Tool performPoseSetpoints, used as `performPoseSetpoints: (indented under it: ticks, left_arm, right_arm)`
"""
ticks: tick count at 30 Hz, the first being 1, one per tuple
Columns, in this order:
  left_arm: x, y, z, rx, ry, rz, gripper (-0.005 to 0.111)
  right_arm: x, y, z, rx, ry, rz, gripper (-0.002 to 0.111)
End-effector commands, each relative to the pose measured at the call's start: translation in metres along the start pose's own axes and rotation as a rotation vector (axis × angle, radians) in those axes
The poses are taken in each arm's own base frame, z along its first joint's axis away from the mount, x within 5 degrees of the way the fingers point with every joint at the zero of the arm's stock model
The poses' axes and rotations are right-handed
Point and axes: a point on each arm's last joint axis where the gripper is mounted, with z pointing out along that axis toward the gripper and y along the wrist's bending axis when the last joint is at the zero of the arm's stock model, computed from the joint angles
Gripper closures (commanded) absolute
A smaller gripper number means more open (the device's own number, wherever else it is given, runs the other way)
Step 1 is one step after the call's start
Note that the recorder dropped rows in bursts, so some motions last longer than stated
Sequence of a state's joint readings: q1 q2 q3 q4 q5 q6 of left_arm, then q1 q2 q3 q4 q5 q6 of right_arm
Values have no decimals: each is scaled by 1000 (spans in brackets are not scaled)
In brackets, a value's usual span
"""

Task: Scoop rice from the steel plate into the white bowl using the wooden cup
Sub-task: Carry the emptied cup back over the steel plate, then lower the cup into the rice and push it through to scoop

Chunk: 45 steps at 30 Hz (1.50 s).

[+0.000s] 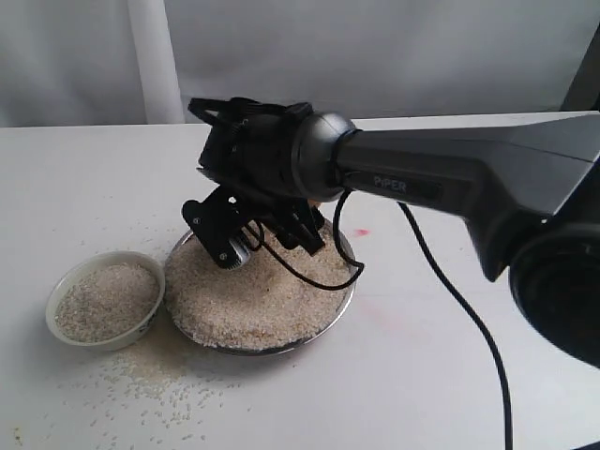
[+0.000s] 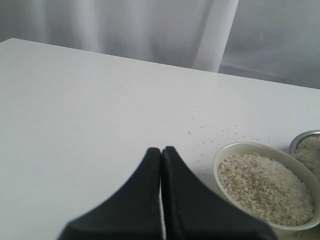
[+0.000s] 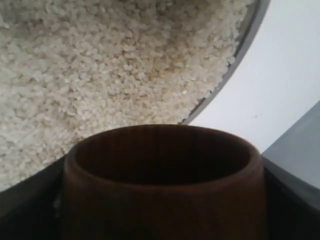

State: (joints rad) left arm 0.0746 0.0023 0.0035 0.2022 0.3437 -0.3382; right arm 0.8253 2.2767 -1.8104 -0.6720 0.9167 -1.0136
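Exterior view: the right hand [image 1: 262,239] reaches in from the right and hangs low over the far side of the steel plate [image 1: 281,349], angled down toward the heap of rice [image 1: 253,305] that fills it. From here the hand's black body hides what it carries. The white bowl [image 1: 98,343], well filled with grains, sits just beside the plate on its left. Loose grains [image 1: 159,394] speckle the white desk [image 1: 422,375] in front of both. A black cable [image 1: 469,319] trails from the arm, and a pale wall and a white post [image 1: 155,61] stand behind. Left wrist view: the left hand [image 2: 161,152] is closed on nothing, its dark jaws pressed together above bare desk. The bowl is near it, with the plate's rim just past the bowl and a pale curtain [image 2: 150,25] at the back. Right wrist view: the wooden cup [image 3: 162,200] is clamped between the right hand's dark jaws. Its long axis runs across the hand, and its open, dark mouth is tipped toward the camera. The cup is over the heap of rice inside the plate.
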Motion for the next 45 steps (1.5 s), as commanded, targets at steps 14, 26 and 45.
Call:
performPoseSetpoints:
  ticks: [14,26,45]
  left_arm:
    - [-2,-1,-1,9,-10,-6,107]
    - [-2,-1,-1,9,-10,-6,107]
    - [-2,-1,-1,9,-10,-6,107]
  right_arm:
    - [-15,2,26,46,-16,-58,108]
    - [-26,8,40,35,-35,-72,108]
    - [-62,10,23,51,-147,-59,108]
